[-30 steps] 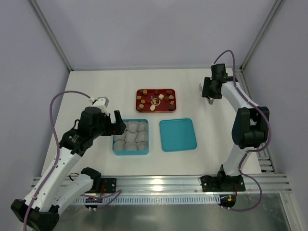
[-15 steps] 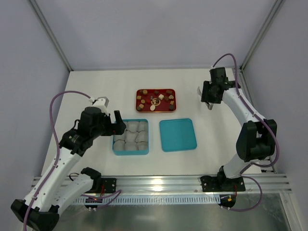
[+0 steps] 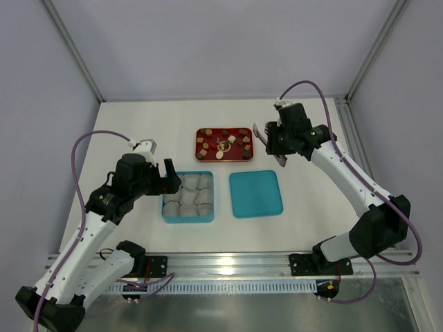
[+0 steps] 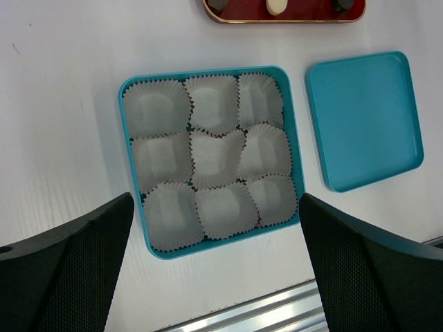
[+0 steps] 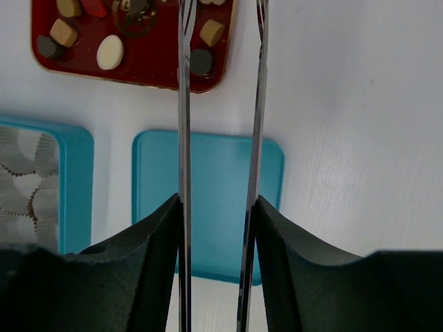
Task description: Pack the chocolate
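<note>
The chocolate (image 3: 223,143), small dark, tan and cream pieces, lies on a red tray (image 3: 208,131) at the table's middle back. It also shows in the right wrist view (image 5: 111,52) and, cut off, at the top of the left wrist view (image 4: 275,5). The teal box (image 3: 166,207) holds several empty crinkled paper cups (image 4: 214,149). My left gripper (image 3: 169,181) is open and empty, hovering over the box's left edge. My right gripper (image 3: 275,142) is shut on metal tongs (image 5: 183,104), just right of the tray; the tong tips are beside its right edge.
The teal lid (image 3: 255,194) lies flat to the right of the box, under my right gripper in the right wrist view (image 5: 156,194). A metal rail (image 3: 228,263) runs along the table's near edge. Frame posts stand at the back corners.
My right arm has swung left from the far right edge to just beside the red tray, carrying the tongs. My left arm has not moved.
</note>
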`<move>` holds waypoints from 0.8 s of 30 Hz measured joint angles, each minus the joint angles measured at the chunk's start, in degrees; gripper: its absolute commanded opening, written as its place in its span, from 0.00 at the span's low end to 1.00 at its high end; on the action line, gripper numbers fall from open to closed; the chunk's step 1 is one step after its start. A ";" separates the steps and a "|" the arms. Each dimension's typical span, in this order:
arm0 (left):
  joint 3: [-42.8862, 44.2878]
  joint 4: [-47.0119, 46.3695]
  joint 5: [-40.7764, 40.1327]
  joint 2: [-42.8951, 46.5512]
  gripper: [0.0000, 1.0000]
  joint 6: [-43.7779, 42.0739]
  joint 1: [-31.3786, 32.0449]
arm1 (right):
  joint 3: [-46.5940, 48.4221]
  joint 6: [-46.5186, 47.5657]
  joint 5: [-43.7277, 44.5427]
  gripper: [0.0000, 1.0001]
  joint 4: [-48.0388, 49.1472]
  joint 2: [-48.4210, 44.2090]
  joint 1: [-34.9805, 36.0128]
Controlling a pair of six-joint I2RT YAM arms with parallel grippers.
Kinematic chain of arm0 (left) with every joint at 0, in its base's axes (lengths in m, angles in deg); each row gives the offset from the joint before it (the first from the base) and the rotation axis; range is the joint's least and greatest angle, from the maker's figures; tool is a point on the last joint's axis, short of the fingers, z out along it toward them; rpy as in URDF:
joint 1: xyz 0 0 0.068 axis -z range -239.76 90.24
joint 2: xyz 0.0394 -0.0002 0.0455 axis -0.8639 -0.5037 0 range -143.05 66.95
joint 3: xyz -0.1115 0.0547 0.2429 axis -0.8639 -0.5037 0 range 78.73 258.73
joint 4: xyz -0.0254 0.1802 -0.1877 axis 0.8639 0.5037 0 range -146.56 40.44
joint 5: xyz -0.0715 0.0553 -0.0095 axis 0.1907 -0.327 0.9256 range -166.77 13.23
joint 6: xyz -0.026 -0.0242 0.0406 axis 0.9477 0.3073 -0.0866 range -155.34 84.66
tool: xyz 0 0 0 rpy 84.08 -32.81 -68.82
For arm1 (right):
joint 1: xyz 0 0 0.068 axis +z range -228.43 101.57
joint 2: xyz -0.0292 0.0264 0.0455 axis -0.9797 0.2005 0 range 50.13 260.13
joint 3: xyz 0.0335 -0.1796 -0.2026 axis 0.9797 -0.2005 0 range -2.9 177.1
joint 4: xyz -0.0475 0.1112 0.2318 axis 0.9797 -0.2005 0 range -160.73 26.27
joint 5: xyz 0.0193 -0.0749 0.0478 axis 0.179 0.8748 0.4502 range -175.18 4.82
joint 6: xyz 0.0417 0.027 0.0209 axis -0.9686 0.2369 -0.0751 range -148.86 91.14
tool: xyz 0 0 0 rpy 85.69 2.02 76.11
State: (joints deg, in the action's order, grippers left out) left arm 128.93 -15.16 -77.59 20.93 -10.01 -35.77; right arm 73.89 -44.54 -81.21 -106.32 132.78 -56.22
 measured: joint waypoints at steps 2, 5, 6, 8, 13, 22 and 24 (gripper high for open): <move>0.00 0.00 0.00 0.00 1.00 0.00 0.00 | 0.00 -0.72 -0.02 0.47 -0.02 -0.28 2.71; 0.00 0.00 0.00 0.00 1.00 0.00 0.00 | 0.00 -1.75 -0.15 0.47 -0.39 -0.22 6.97; 0.00 0.00 0.00 0.00 1.00 0.00 0.00 | 0.00 -2.12 -0.13 0.47 -0.52 -0.11 8.31; 0.00 0.00 0.00 0.00 1.00 0.00 0.00 | 0.17 -2.75 -0.11 0.46 -0.79 0.39 10.56; 0.00 0.00 0.00 0.00 1.00 0.02 0.00 | 1.77 -3.78 -0.17 0.47 -0.81 4.76 14.36; 0.00 0.00 -0.02 0.00 1.00 0.02 0.00 | 4.20 -4.48 -0.42 0.46 -0.26 12.66 16.33; 0.00 0.00 -0.02 0.00 1.00 0.02 0.00 | 4.96 -4.55 -0.63 0.46 -0.13 13.75 16.59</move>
State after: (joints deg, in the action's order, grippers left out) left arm 128.93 -15.16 -77.61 20.93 -9.99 -35.77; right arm 78.86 -49.09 -81.85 -106.45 146.53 -39.63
